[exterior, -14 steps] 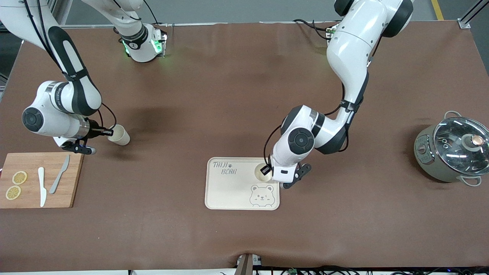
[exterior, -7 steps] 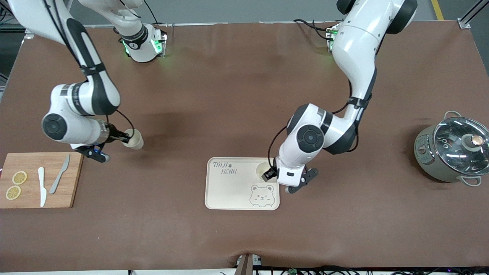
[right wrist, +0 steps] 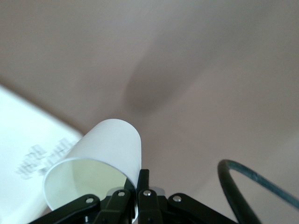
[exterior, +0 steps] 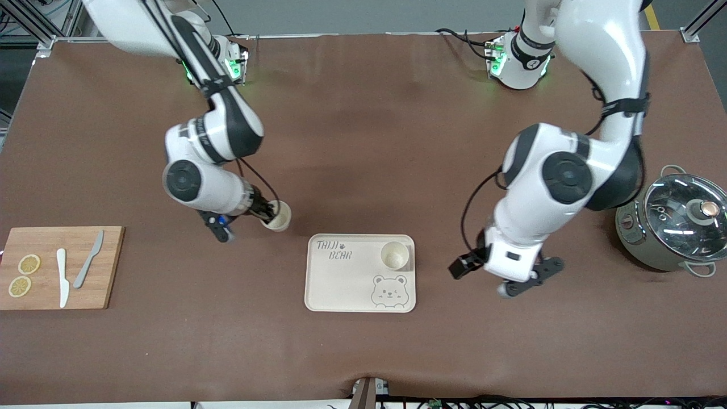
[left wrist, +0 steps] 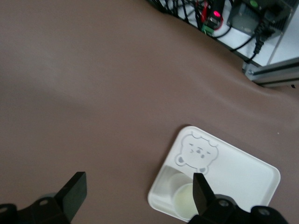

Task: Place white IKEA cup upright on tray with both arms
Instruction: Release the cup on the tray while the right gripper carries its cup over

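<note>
One white cup (exterior: 394, 255) stands upright in a corner of the cream bear tray (exterior: 341, 284), with nothing touching it. My left gripper (exterior: 461, 266) hangs open and empty over the bare table beside the tray, toward the left arm's end. In the left wrist view the tray (left wrist: 243, 170) and that cup (left wrist: 184, 199) lie beneath the spread gripper (left wrist: 138, 193). My right gripper (exterior: 267, 215) is shut on the rim of a second white cup (exterior: 278, 216), tilted over the table just off the tray's corner. The right wrist view shows this cup (right wrist: 100, 163) pinched at its wall by the gripper (right wrist: 140, 182).
A wooden cutting board (exterior: 108, 272) with lemon slices (exterior: 24, 275) and two knives (exterior: 74, 268) lies at the right arm's end. A pot with a glass lid (exterior: 676, 224) stands at the left arm's end. The brown table (exterior: 363, 142) spreads around the tray.
The left gripper opened, let go of the cup on the tray and drew away toward the left arm's end. The right arm carried its cup across toward the tray.
</note>
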`<state>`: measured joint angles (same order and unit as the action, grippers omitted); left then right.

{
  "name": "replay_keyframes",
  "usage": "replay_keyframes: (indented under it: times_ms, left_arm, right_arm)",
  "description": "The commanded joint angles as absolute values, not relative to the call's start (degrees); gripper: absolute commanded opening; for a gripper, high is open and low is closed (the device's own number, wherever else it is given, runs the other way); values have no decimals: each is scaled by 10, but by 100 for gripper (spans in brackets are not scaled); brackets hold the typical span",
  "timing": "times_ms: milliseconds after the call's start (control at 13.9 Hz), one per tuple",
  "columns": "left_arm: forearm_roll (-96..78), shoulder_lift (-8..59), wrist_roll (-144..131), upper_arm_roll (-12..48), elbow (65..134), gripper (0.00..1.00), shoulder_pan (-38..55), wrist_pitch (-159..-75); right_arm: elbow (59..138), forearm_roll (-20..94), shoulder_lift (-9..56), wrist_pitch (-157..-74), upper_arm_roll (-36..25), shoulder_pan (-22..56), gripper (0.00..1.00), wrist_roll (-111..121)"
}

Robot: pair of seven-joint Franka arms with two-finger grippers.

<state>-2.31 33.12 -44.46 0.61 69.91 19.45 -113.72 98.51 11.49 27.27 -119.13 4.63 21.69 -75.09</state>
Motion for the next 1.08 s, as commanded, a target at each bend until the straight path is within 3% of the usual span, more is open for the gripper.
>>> replay_keyframes:
  times_ms: [0, 287, 645, 717, 861, 932, 1004]
  left_arm:
    - [-11, 287, -394, 9, 718, 100, 161, -1105]
    - [-11, 243, -319, 9, 722, 100, 107, -1023]
    - [-11, 204, -243, 9, 723, 100, 69, -934]
    - [-11, 196, -243, 9, 723, 100, 68, -924]
    - [-11, 188, -240, 8, 722, 100, 53, -921]
    - [-11, 186, -236, 8, 722, 100, 38, -920]
    - [-11, 178, -223, 10, 722, 100, 21, -920]
  right_arm:
    - [841, 125, 388, -1186, 39, 251, 0, -850]
    - [829, 130, 418, -1311, 39, 277, 0, -916]
    - [828, 130, 438, -1313, 39, 275, 1, -936]
    - [828, 130, 439, -1313, 39, 273, 11, -943]
    - [828, 127, 444, -1313, 38, 277, 59, -947]
    - [828, 127, 444, -1312, 38, 276, 93, -947]
    - [827, 128, 443, -1313, 38, 278, 100, -948]
